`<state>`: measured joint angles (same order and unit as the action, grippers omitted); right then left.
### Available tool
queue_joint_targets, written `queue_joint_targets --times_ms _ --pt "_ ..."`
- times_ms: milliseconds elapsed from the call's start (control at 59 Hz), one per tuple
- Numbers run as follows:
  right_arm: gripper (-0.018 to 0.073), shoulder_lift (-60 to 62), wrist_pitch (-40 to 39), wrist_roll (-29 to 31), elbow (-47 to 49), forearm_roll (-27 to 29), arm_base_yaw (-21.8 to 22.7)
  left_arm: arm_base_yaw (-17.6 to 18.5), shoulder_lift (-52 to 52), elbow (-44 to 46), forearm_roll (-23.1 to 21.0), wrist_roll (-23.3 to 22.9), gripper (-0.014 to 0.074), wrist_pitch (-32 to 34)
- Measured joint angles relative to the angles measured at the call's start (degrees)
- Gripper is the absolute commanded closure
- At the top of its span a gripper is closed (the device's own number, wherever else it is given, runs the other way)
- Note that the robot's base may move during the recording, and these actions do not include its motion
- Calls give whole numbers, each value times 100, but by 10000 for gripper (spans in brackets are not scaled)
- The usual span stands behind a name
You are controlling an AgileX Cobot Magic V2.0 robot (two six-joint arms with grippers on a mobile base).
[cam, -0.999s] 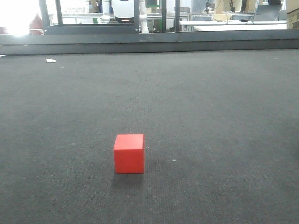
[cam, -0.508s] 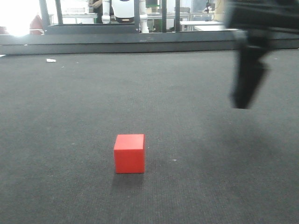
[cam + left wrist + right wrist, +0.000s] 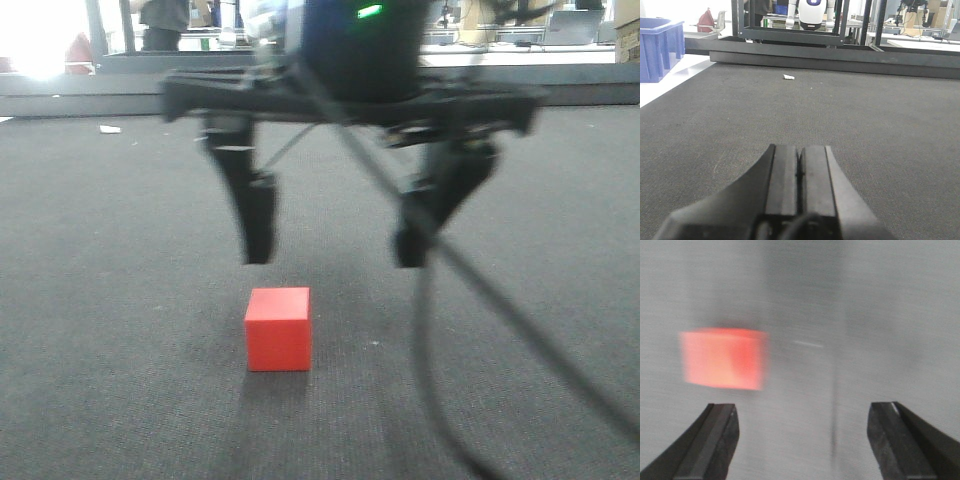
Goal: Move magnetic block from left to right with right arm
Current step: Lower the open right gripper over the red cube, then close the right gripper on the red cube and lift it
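Observation:
The magnetic block [image 3: 278, 329], a small red cube, rests on the dark carpet low in the front view. My right gripper [image 3: 333, 252] hangs open just above and slightly right of it, its fingers [image 3: 259, 220] spread wide and blurred. In the right wrist view the magnetic block [image 3: 723, 359] is a blurred red patch ahead of the left finger, outside the gap of the open right gripper [image 3: 802, 415]. My left gripper [image 3: 799, 150] is held well above the carpet, its two pads pressed together with nothing between them.
A small white scrap [image 3: 788, 77] lies on the carpet far back. A dark raised rail [image 3: 120, 85] bounds the carpet's far edge. A blue bin [image 3: 659, 46] stands off the carpet at the left. A cable [image 3: 520, 335] trails from the right arm across the front view.
The right arm has swept in from the upper right to above the block, fingers wide. The block has not moved.

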<state>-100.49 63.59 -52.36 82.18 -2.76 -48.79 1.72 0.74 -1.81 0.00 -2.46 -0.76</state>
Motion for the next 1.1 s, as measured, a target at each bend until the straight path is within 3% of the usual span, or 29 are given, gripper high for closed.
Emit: queue_joint_targets --times_ms 356,966,1101 --pt "-64 -751 -62 0 382 119 -59 0 0 0 0 0 713 0" --pt "-64 -1026 -298 -8 392 169 -59 0 0 0 0 0 712 0" --pt "1 -1026 -298 -8 392 169 -59 0 0 0 0 0 713 0"
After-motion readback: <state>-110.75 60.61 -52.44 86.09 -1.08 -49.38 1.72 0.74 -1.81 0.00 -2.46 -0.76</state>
